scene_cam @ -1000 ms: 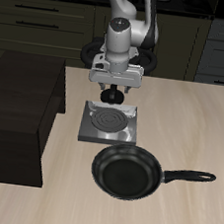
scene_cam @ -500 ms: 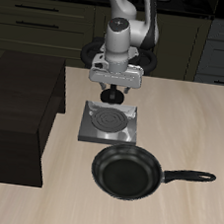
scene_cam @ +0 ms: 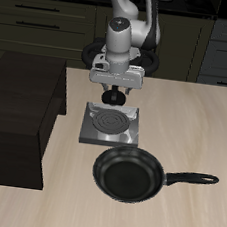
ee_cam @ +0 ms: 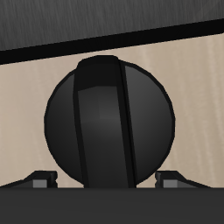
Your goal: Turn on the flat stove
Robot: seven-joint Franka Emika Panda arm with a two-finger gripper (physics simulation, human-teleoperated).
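The flat stove (scene_cam: 109,125) is a grey square plate with a dark spiral burner coil (scene_cam: 111,120), in the middle of the table. My gripper (scene_cam: 113,93) hangs straight down over the stove's back edge, where the knob is; the knob shows below the hand in the exterior view. In the wrist view the black round knob (ee_cam: 107,121) with its raised bar fills the picture, very close. My gripper (ee_cam: 112,181) is open, with one fingertip (ee_cam: 42,181) showing at each side of the knob, apart from it.
A black frying pan (scene_cam: 128,175) with a long handle (scene_cam: 191,179) lies just in front of the stove. A dark wooden cabinet (scene_cam: 19,119) stands beside the stove at the table's side. Dark kitchen drawers run along the back.
The gripper has shifted a very little to the left. Nothing else has moved.
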